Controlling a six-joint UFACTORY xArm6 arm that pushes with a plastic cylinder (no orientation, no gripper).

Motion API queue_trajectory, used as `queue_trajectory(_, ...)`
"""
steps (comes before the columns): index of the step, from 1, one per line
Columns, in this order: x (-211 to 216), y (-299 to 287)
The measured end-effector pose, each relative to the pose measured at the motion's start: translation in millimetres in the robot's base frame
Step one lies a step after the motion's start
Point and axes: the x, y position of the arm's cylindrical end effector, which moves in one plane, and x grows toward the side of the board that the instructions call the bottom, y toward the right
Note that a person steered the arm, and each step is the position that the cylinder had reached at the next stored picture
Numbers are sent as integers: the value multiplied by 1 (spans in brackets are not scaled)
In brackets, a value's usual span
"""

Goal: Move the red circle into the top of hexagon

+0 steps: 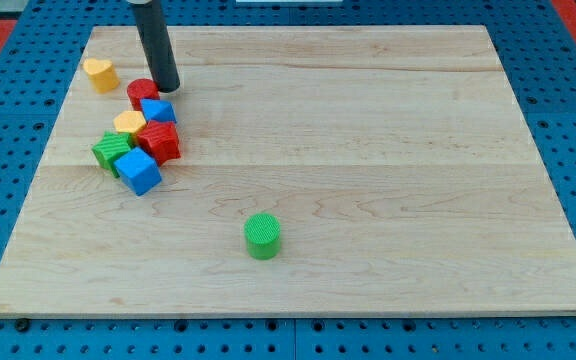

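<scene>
The red circle (140, 93) lies near the board's upper left, at the top of a tight cluster of blocks. Just below it sit a small blue block (158, 110) and the yellow hexagon (128, 123). My tip (167, 88) stands right beside the red circle, on its right edge and slightly above the blue block. It looks to be touching or almost touching the circle. The rod rises from there toward the view's top.
The cluster also holds a red block (161, 142), a green block (112, 151) and a blue cube (138, 172). A yellow heart (100, 74) lies alone at the upper left. A green circle (263, 236) stands near the bottom centre. The wooden board (368, 150) rests on a blue pegboard.
</scene>
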Motion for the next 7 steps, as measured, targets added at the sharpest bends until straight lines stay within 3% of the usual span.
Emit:
queue_trajectory(2, -19, -14)
queue_trajectory(4, 22, -16)
queue_trajectory(7, 40, -4)
